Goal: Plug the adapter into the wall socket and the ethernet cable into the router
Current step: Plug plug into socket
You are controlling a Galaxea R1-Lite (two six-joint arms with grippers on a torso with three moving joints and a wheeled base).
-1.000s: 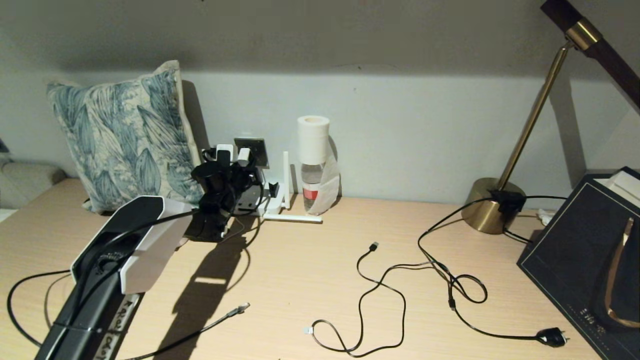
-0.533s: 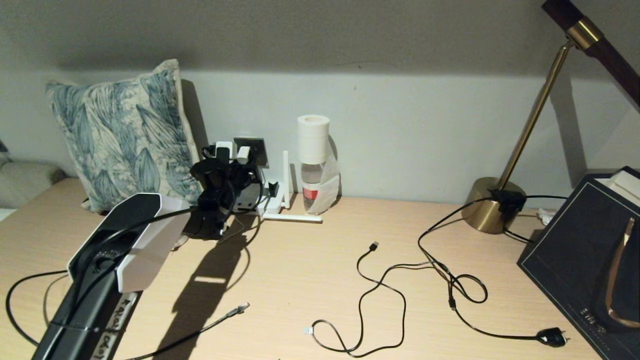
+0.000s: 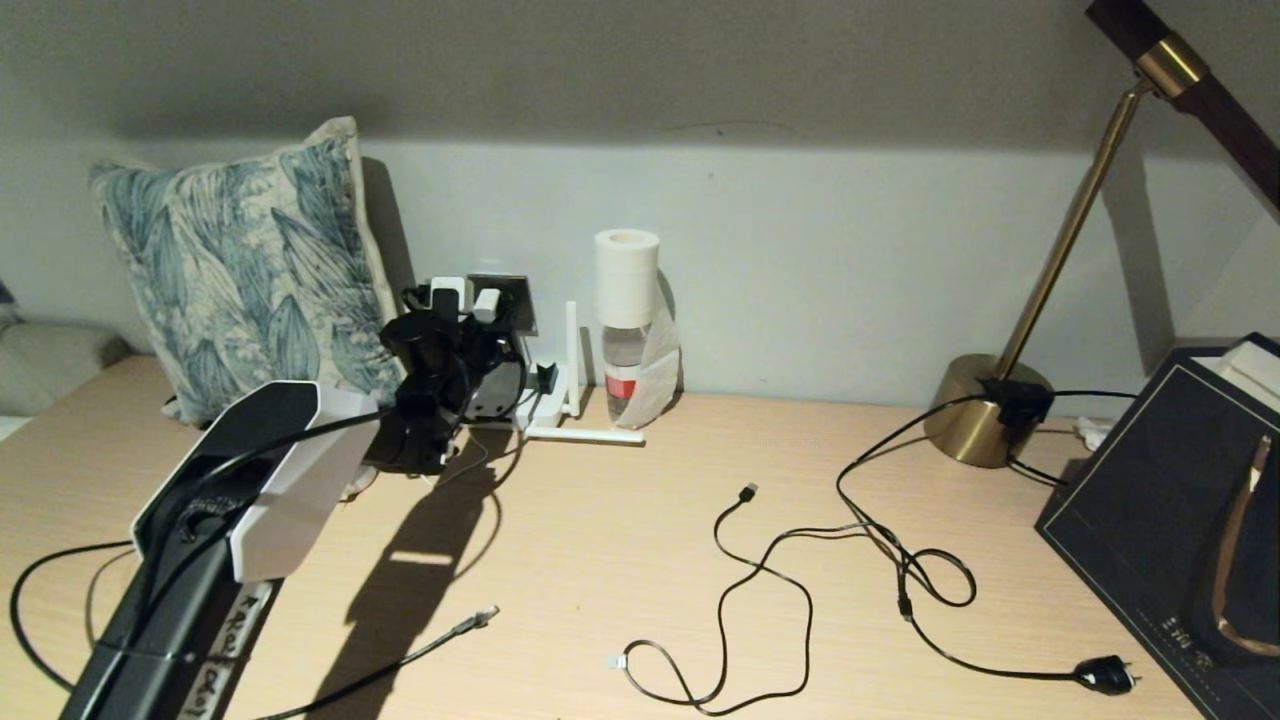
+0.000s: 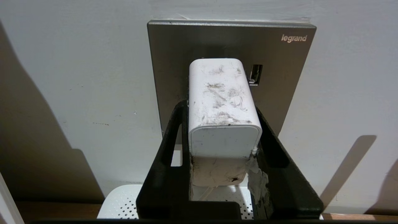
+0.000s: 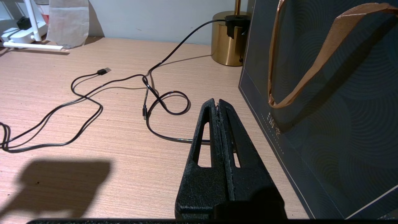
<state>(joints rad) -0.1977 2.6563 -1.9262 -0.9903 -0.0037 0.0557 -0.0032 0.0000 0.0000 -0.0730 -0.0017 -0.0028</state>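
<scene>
White adapter (image 4: 222, 105), tool-clamped (image 4: 221, 130), meets grey wall socket (image 4: 174, 56).

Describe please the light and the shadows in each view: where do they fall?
Head view: hard light, dim upper wall, the left arm's dark shadow on the desk. Left wrist view: the adapter is well lit between the fingers, with dark shadows on the wall beside it. Right wrist view: evenly lit desk, one soft shadow in the near corner.

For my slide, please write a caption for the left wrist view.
Left gripper holds the white adapter against the wall socket.
</scene>
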